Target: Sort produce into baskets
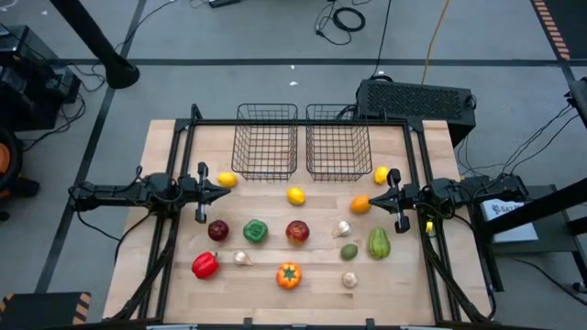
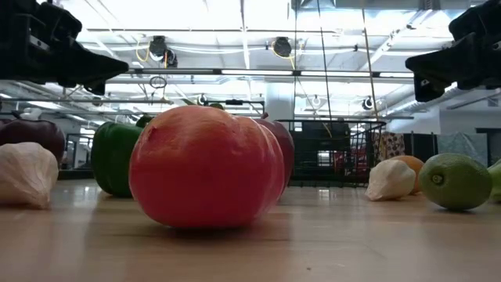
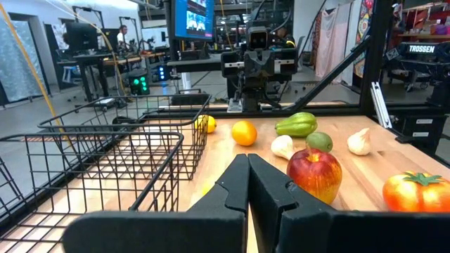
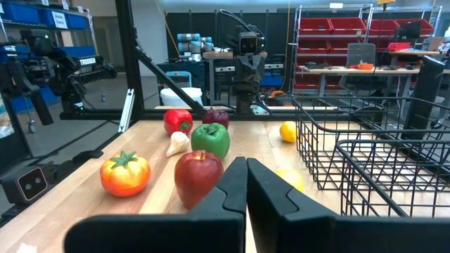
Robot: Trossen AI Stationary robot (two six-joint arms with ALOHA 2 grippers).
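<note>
Two dark wire baskets (image 1: 267, 140) (image 1: 338, 140) stand side by side at the table's far middle. Produce lies loose on the wood. There are lemons (image 1: 227, 180) (image 1: 296, 195) (image 1: 382, 173) and an orange (image 1: 360, 204). There is a dark apple (image 1: 218, 230), a green pepper (image 1: 256, 231) and a red apple (image 1: 297, 232). There is a red pepper (image 1: 205, 265), an orange pepper (image 1: 288, 275), two green pieces (image 1: 379, 243) and whitish bulbs (image 1: 342, 229). My left gripper (image 1: 227, 191) is shut and empty above the table, beside the left lemon. My right gripper (image 1: 371, 195) is shut and empty, beside the orange.
A black box (image 1: 417, 99) stands beyond the table's far right corner. A dark frame (image 1: 303, 122) runs around the table's far and side edges. In the low view the orange pepper (image 2: 205, 166) fills the foreground. Bare wood lies along the near edge.
</note>
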